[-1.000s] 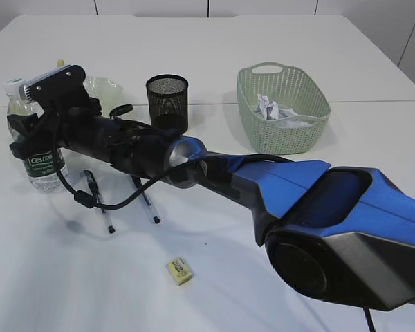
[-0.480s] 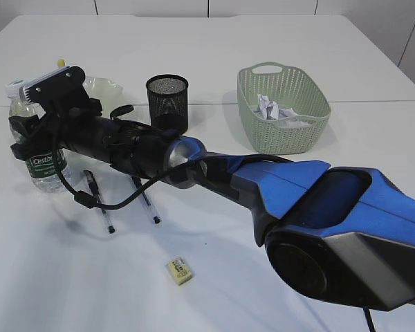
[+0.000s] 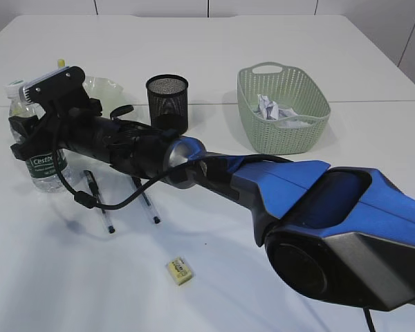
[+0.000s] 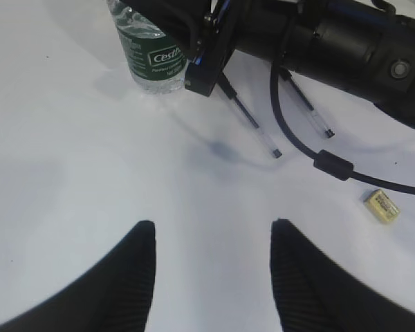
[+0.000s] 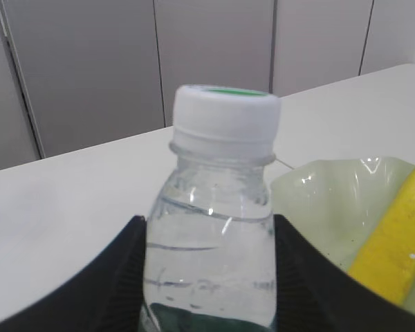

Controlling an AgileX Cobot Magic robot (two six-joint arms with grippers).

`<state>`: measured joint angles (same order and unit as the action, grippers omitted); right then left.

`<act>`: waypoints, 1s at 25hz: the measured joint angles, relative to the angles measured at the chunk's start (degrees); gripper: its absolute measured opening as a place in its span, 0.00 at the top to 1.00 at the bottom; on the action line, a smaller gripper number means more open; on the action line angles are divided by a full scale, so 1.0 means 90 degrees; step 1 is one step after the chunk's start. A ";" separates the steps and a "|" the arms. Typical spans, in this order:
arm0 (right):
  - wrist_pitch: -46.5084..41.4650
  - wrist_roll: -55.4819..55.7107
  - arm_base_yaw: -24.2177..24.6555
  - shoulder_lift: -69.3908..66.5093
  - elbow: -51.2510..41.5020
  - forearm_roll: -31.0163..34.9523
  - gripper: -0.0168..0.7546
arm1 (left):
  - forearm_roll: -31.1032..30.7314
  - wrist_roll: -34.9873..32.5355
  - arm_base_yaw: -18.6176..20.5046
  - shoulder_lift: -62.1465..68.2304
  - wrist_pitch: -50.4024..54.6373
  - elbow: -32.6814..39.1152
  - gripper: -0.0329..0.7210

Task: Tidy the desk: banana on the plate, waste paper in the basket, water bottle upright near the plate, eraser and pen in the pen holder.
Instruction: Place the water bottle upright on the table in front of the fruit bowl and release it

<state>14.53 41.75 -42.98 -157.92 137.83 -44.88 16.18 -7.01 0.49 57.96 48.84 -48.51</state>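
My right arm reaches across to the far left, and its gripper (image 3: 29,135) is shut on the upright water bottle (image 3: 44,167), with the jaws pressing both sides (image 5: 207,225). The bottle stands on the table beside the pale green plate (image 3: 105,90), which holds the banana (image 5: 391,249). Two pens (image 3: 99,205) (image 3: 146,201) lie under the arm. The yellow eraser (image 3: 179,271) lies near the front. The black mesh pen holder (image 3: 167,101) stands behind the arm. Crumpled waste paper (image 3: 273,109) lies in the green basket (image 3: 277,137). My left gripper (image 4: 211,225) is open and empty above bare table.
The right arm's black forearm and its cable (image 4: 325,162) hang low over the pens. In the left wrist view the bottle (image 4: 152,59), both pens (image 4: 252,121) and the eraser (image 4: 382,205) lie ahead of the left gripper. The table is white.
The right gripper and the bottle have stayed in almost the same place. Nothing else has moved.
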 joint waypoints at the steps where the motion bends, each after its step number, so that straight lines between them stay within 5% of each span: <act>1: 0.0000 0.0000 0.0000 0.0000 0.0000 0.0000 0.51 | 0.0000 0.0000 0.0000 0.0000 0.0000 0.0000 0.45; 25: -0.0035 0.0106 0.0000 0.0000 0.0000 0.0000 0.46 | 0.0000 0.0000 0.0000 0.0000 0.0000 0.0000 0.45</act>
<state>14.21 42.71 -42.98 -157.92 137.83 -44.88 16.18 -7.01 0.49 57.96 48.84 -48.51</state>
